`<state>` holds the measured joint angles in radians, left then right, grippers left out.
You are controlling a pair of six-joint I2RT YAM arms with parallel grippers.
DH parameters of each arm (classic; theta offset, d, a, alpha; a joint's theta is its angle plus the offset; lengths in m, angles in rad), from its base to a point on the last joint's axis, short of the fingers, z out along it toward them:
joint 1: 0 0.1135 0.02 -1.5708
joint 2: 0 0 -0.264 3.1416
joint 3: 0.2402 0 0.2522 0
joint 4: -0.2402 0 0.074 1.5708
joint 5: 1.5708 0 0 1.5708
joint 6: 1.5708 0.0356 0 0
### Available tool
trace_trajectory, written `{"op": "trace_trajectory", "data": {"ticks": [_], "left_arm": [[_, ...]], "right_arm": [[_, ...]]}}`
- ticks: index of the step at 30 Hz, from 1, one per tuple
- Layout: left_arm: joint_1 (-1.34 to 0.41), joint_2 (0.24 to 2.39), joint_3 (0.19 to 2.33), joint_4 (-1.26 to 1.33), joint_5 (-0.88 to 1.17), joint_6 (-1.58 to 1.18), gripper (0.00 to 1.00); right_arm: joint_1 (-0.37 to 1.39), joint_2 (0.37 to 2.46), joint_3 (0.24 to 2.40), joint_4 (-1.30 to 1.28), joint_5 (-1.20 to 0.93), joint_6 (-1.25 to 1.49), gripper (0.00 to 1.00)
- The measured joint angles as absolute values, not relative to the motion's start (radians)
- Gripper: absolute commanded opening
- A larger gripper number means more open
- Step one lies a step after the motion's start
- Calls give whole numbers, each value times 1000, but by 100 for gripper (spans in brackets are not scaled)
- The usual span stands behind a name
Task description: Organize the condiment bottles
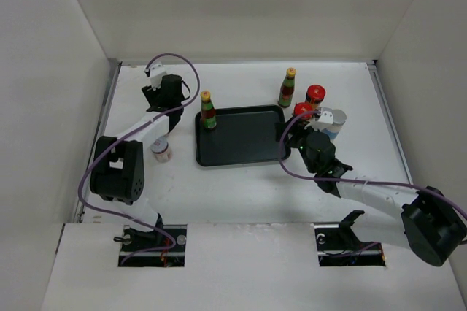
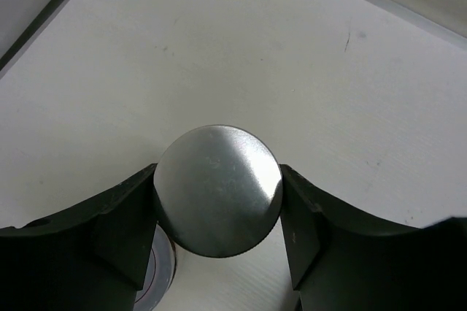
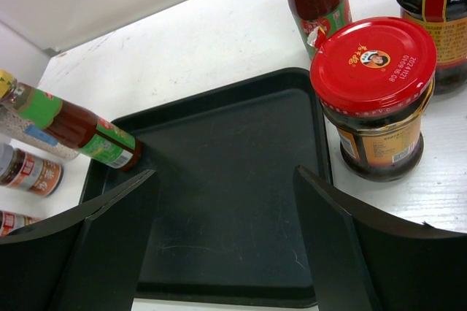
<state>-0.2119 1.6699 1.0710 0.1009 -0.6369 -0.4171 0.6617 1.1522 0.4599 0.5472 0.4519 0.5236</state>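
A flat black tray [image 1: 241, 143], rectangular with rounded corners and a low raised rim, lies on a white table [image 1: 241, 194]. The right wrist view shows fine pale scratches on the tray's [image 3: 226, 179] floor. Plain white walls stand behind the tray [image 1: 241, 4], to its left [image 1: 44, 70] and to its right [image 1: 430, 48]. On the near side of the tray a white panel [image 1: 248, 267] carries two dark rectangular cut-outs [image 1: 153, 242].

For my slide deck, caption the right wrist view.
Open right gripper facing the dark tray, one sauce bottle standing inside, red-lidded jar beside it.
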Motion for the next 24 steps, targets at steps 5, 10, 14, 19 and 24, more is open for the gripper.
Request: {"op": "trace_trajectory", "data": {"ticks": [5,10,14,19,24], "left_arm": [[-220,1583,997,126,-633,-423,41],[-270,1343,902,183,-667,-402,41],[-357,1173,892,262,-731,-363,42],[-463,1016,834,327,-800,-313,42],[-572,957,832,340,-826,-263,43]], "right_arm": [[662,1153,460,548,451,524,81],[662,1153,461,548,452,523,81],[662,1153,461,548,452,523,81],[662,1155,461,548,451,524,81],[662,1167,462,549,451,523,81]]}}
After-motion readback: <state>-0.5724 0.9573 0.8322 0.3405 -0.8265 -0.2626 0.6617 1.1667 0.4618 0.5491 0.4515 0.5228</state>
